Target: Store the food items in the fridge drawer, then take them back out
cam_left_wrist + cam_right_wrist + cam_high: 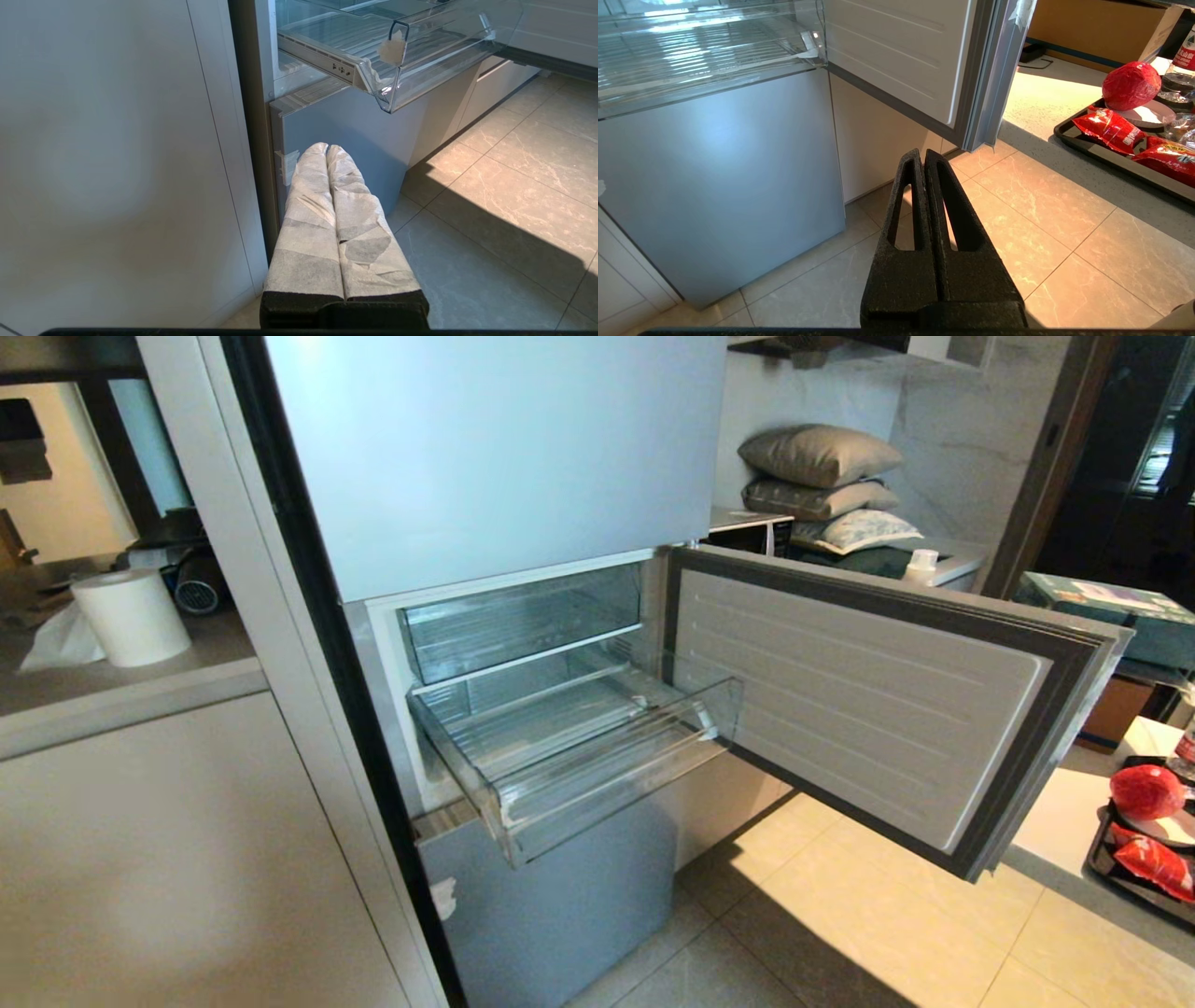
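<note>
Clear plastic, ribbed along its floor, the fridge drawer [569, 747] stands pulled out of the fridge body, its long axis running across the opening and its tall transparent front wall facing out into the room toward me. Nothing lies in it. One more clear compartment [523, 616] sits above it, so I count two bins in the open section. The fridge door [859, 709] is swung wide to my right.

Well apart from the drawer, on the tabletop [1045, 93] past the door's edge, a dark tray [1111, 158] carries the food. I count one round red item [1131, 85] resting on a small white plate [1148, 114], and two red glossy packets [1108, 130] lying flat just beside it, their long axes running roughly along the tray's near rim.

My left gripper [327, 148], its fingers wrapped in pale cloth, hangs low in front of the fridge's lower door, jaws pressed together and holding nothing. My right gripper [923, 154] hangs over the tiled floor [1041, 224], its black jaws likewise pressed together, empty
</note>
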